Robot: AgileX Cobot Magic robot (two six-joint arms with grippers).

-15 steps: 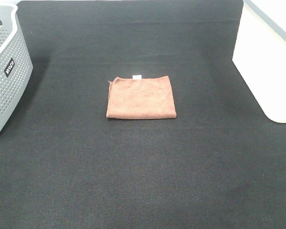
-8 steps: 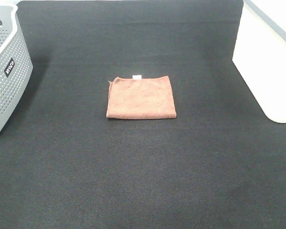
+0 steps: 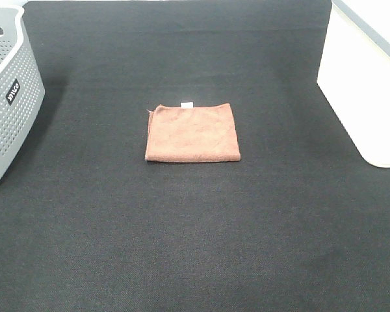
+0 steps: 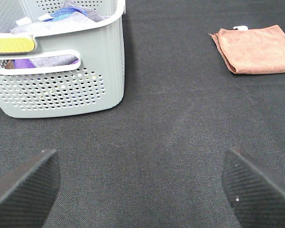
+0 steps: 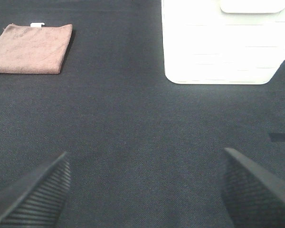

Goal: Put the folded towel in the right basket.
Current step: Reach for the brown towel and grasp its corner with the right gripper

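Left gripper (image 4: 141,187) and right gripper (image 5: 145,187): jaws spread wide, both empty, high over the mat (image 3: 195,247). Towel (image 3: 192,132) lies flat mid-mat, unmoved over the last second. White basket (image 3: 370,104) sits well apart on its right. Judgement: approach not begun.

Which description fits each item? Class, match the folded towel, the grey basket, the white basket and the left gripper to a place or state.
Column A
1. folded towel
2. grey basket
3. white basket
4. left gripper

Column B
a. open, empty
b. far right of the table
c. lying flat in the middle
d. far left, holding cloths

Pairs: 1-c, 2-d, 3-b, 4-a.
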